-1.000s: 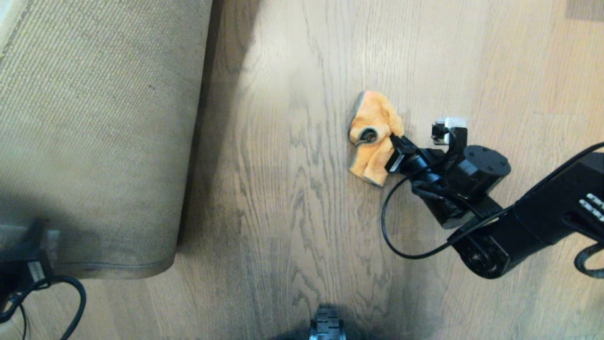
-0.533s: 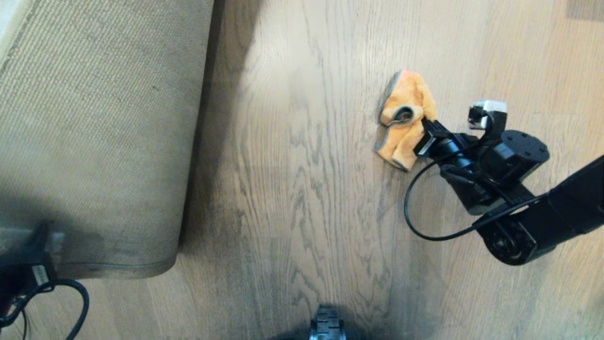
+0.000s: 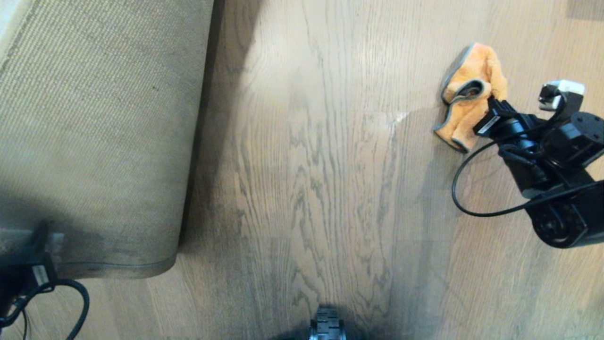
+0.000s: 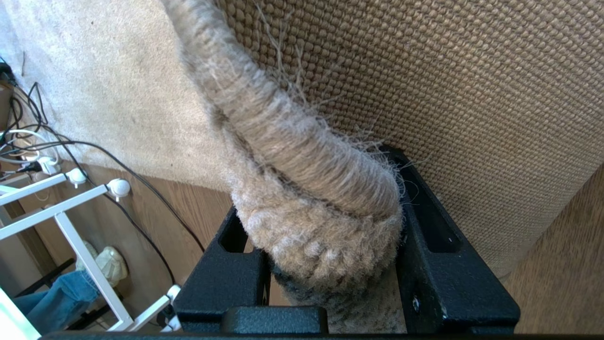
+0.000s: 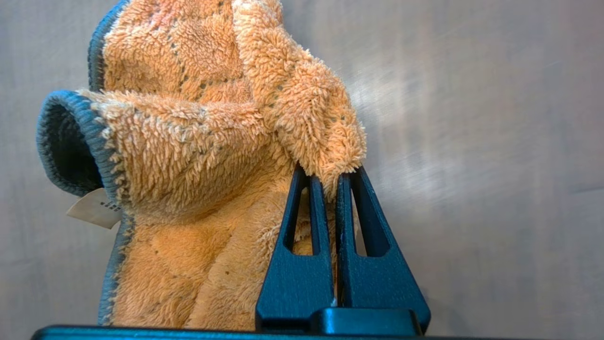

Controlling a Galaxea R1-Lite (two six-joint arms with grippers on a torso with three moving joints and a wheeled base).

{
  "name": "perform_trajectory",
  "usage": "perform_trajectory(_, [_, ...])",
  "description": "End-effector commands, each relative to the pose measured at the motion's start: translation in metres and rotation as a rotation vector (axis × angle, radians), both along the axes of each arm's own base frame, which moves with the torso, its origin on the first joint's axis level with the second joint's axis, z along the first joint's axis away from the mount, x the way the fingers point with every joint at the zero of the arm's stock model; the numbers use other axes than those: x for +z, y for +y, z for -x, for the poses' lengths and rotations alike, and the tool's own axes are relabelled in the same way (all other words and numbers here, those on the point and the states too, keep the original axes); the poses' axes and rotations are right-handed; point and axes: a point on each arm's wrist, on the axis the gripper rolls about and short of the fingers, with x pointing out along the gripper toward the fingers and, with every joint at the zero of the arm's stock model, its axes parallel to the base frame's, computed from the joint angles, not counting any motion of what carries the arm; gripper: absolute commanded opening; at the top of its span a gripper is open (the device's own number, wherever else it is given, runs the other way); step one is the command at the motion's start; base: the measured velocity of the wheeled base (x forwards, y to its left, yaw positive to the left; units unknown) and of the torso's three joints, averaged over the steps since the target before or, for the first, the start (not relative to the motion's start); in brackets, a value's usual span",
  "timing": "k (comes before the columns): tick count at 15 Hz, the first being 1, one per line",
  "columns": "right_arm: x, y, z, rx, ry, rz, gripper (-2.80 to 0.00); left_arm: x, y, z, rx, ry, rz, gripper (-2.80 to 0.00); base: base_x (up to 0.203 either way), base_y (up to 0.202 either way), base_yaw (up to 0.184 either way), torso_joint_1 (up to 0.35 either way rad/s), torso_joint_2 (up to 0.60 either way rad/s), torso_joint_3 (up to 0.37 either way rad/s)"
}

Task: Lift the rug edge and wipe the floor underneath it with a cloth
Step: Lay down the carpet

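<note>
Head view, from the left: the rug edge (image 3: 141, 269) sits folded back in the left gripper (image 4: 330, 264) clamped around it, while the right gripper (image 3: 490, 111), pinched shut on the cloth (image 3: 469, 97), has lifted it and is carrying it above the floor (image 3: 306, 165) well away from the rug.

A white metal frame (image 4: 71, 222) stands off to one side of the left pincer. Black cables (image 4: 94, 156) and white plugs (image 4: 118, 188) lie beside it. Blue jeans (image 4: 66, 293) show low down by the frame.
</note>
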Motion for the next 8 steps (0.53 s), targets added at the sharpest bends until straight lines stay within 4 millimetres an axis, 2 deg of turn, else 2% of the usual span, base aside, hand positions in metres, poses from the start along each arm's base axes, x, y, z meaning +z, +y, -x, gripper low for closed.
perform_trajectory(1, [0.014, -0.016, 0.007, -0.047, -0.078, -0.005, -2.80, 0.001, 0.000, 0.000, 0.004, -0.004, -0.002, -2.80, 0.000, 0.000, 0.000, 0.000, 0.00, 0.000])
perform_trajectory(8, [0.039, -0.057, 0.028, -0.105, -0.144, 0.091, -2.80, 0.001, 0.000, 0.001, 0.006, -0.009, -0.002, -2.80, 0.000, 0.000, 0.000, 0.000, 0.00, 0.000])
